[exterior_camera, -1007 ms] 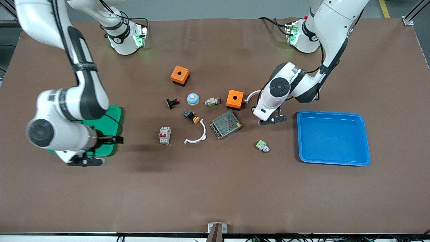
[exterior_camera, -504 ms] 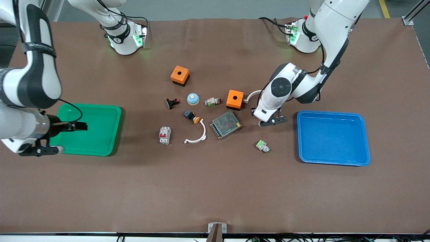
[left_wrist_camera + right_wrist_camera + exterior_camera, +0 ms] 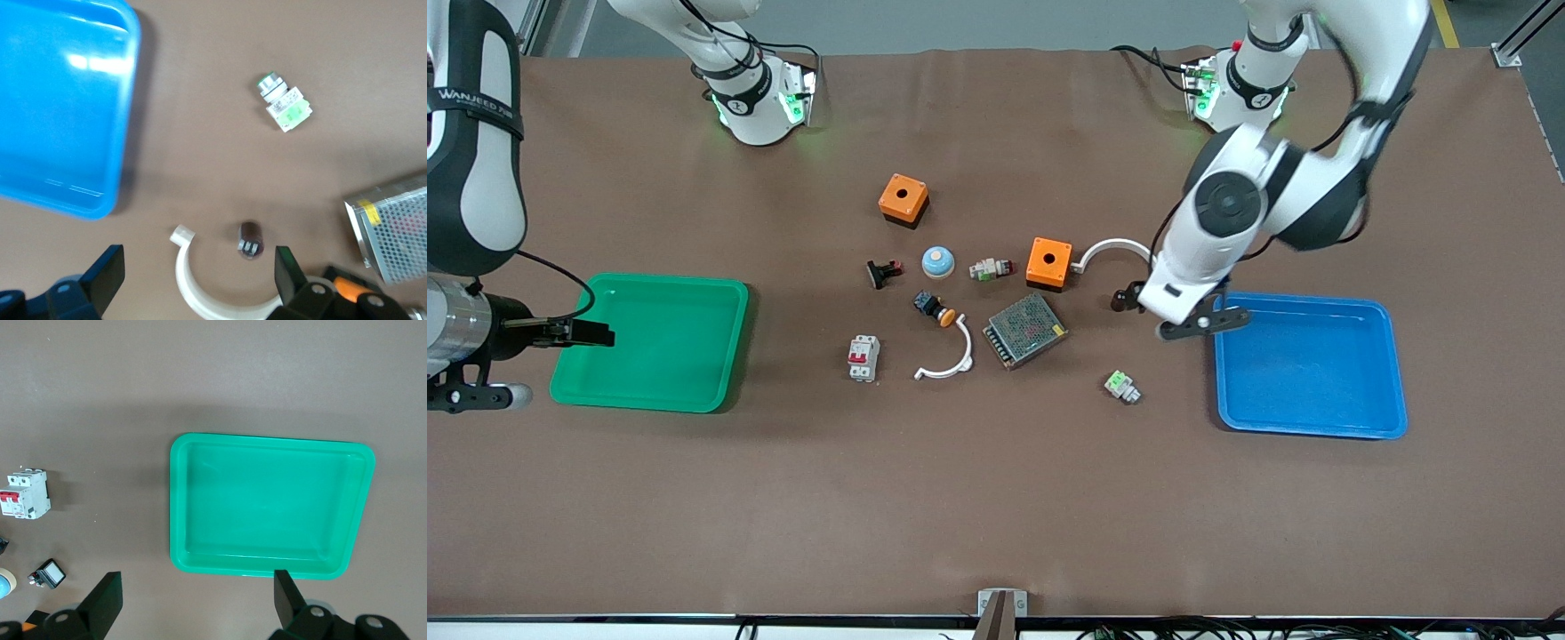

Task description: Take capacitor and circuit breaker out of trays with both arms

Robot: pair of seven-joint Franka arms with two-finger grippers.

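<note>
The capacitor [image 3: 250, 240], a tiny black cylinder with light dots on its end, lies on the table inside a white curved clip [image 3: 200, 293]. It shows in the left wrist view and the front view. My left gripper [image 3: 1127, 300] hangs open and empty over it [image 3: 198, 267], beside the blue tray [image 3: 1307, 364]. The breaker [image 3: 863, 357], a white block with red levers, lies on the table and also shows in the right wrist view [image 3: 27, 495]. My right gripper [image 3: 591, 335] is open and empty [image 3: 197, 587] by the green tray [image 3: 658, 347], at its edge toward the right arm's end.
Two orange boxes [image 3: 903, 197] [image 3: 1048, 262], a metal mesh box [image 3: 1024, 331], a white-and-green connector [image 3: 1122, 387], a second white clip [image 3: 947, 360], a black-and-orange push button [image 3: 934, 308], a blue dome [image 3: 937, 260] and a black-and-red part [image 3: 883, 272] lie mid-table.
My right arm has swung over the green tray toward the right arm's end of the table. My left arm has risen and moved toward the blue tray.
</note>
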